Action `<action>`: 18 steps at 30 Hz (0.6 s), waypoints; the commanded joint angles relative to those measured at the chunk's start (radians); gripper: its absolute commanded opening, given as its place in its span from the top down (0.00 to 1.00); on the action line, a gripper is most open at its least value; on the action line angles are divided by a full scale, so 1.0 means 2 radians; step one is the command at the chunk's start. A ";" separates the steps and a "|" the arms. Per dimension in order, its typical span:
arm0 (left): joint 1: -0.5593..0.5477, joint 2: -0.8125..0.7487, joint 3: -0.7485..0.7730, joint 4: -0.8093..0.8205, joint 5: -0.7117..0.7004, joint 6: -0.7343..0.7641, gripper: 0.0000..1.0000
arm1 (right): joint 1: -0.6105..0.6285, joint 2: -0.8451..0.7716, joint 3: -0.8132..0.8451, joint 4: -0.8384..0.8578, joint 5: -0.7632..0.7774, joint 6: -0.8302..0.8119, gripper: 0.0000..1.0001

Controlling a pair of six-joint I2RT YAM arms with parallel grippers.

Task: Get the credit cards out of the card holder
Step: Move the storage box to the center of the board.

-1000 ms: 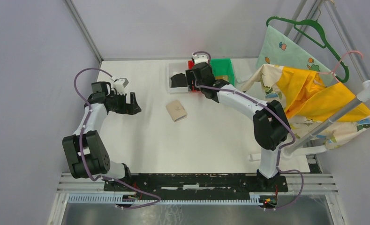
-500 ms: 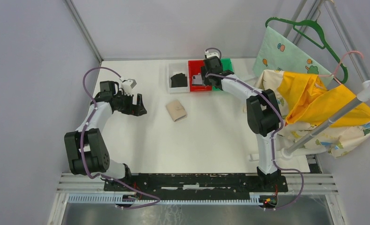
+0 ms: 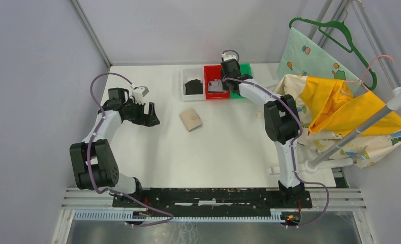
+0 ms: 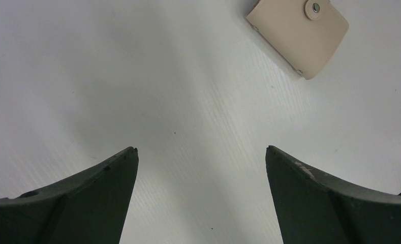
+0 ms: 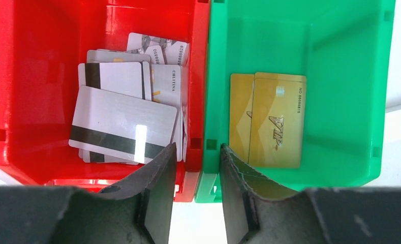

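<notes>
The card holder (image 3: 191,120) is a small beige wallet lying shut on the white table, snap tab on top; it also shows in the left wrist view (image 4: 297,35). My left gripper (image 3: 151,115) is open and empty, left of the holder and apart from it (image 4: 201,150). My right gripper (image 5: 197,147) is open with a narrow gap and empty, and hovers over the wall between the red and green bins (image 3: 226,77). Several silvery-grey credit cards (image 5: 122,122) lie in the red bin (image 5: 30,101). Gold cards (image 5: 269,119) lie in the green bin (image 5: 340,101). Black cards (image 3: 193,86) lie in the white bin.
The white bin (image 3: 184,93), red bin (image 3: 209,94) and green bin (image 3: 247,71) stand side by side at the table's back edge. A clothes rack (image 3: 361,127) with yellow and patterned cloth (image 3: 340,107) and a green hanger (image 3: 335,28) stands at the right.
My right gripper has moved right, from over the white and red bins to the red-green seam. My left gripper has shifted a little right, toward the card holder.
</notes>
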 commanded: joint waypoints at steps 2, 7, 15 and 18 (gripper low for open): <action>-0.002 -0.003 0.021 0.004 0.022 0.019 0.00 | 0.000 -0.009 -0.028 0.032 -0.009 0.012 0.65; -0.004 0.003 0.025 0.003 0.020 0.014 0.00 | 0.017 -0.043 -0.095 0.066 -0.002 0.012 0.74; -0.008 0.003 0.023 0.003 0.018 0.014 0.00 | 0.057 -0.115 -0.221 0.117 0.022 0.032 0.81; -0.009 0.004 0.024 0.003 0.019 0.012 0.00 | 0.080 -0.136 -0.252 0.128 0.044 0.036 0.83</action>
